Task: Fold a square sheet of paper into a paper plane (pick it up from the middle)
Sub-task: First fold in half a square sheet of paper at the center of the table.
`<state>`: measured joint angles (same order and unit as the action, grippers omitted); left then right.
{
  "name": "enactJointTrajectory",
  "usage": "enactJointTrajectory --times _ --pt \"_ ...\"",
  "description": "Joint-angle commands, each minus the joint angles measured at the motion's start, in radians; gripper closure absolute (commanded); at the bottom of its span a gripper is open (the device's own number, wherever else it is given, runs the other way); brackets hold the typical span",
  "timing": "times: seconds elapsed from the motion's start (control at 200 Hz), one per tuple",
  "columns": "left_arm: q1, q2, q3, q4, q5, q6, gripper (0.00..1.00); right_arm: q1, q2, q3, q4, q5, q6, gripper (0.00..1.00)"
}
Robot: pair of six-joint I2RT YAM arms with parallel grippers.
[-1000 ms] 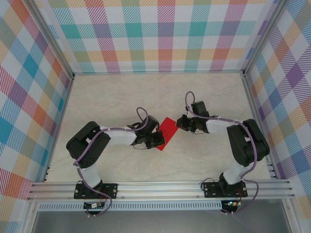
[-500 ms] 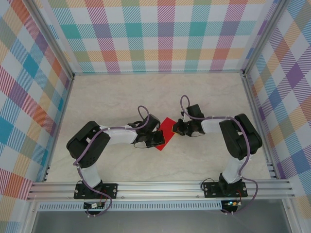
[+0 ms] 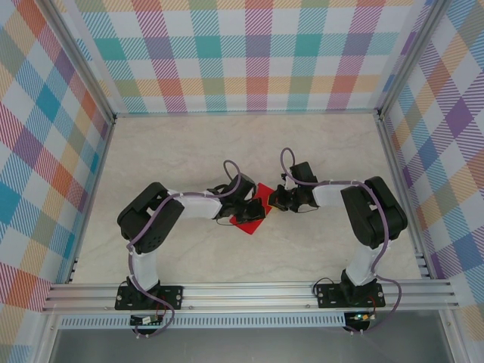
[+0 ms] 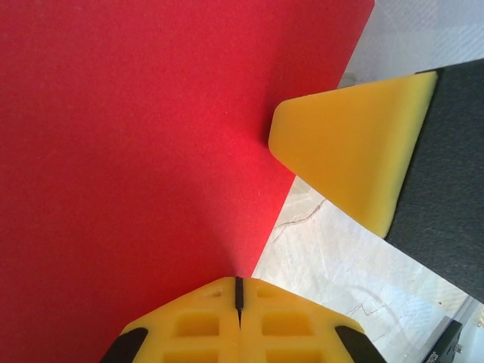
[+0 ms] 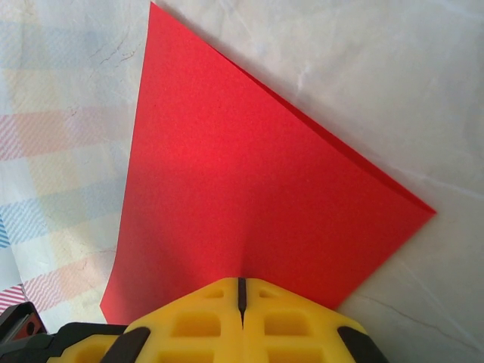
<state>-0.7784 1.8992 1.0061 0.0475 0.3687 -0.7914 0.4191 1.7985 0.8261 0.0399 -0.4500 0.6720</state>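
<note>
Here's the pale marbled table [image 3: 189, 151], boxed in by pastel checked walls [image 3: 242, 53], with a ribbed aluminium rail [image 3: 249, 295] along the near edge. The black-and-white left arm [image 3: 151, 223] reaches in from its base, and the black-and-white right arm [image 3: 374, 212] bends in from the other side. They meet near the middle of the table.

Between them is the sheet of bright red paper [image 3: 262, 192], partly covered by the left gripper [image 3: 253, 208]. The right gripper [image 3: 274, 200] is just beside it on the sheet's right.

On the left wrist camera, the sheet [image 4: 136, 151] runs right down into the left gripper [image 4: 238, 291]. Its yellow fingertips [image 4: 204, 325] are pressed together on the paper's edge, with no gap at the seam. A second yellow pad with black backing [image 4: 348, 151] touches the same edge further along; it looks like the right gripper's finger, though I can't be sure.

On the right wrist camera, the sheet [image 5: 249, 189] comes to a point at the far right, and a second layer shows along its upper edge. The right gripper [image 5: 240, 291] is shut and pressing down on the near edge. I can't tell whether the paper lies flat on the table or is lifted off it.
</note>
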Motion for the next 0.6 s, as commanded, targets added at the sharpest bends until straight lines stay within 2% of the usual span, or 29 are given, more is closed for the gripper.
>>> enactJointTrajectory --times 0.0,0.135,0.595 --pt "-0.014 0.012 -0.027 -0.031 0.020 0.023 0.98 0.000 0.054 0.002 -0.084 0.067 -0.015 0.97" --pt "-0.015 -0.009 -0.077 -0.039 0.053 0.033 0.98 0.000 0.064 0.019 -0.115 0.087 -0.020 0.98" --pt "-0.014 -0.110 -0.134 -0.137 0.061 0.135 0.99 0.000 0.111 0.045 -0.145 0.106 -0.015 0.98"
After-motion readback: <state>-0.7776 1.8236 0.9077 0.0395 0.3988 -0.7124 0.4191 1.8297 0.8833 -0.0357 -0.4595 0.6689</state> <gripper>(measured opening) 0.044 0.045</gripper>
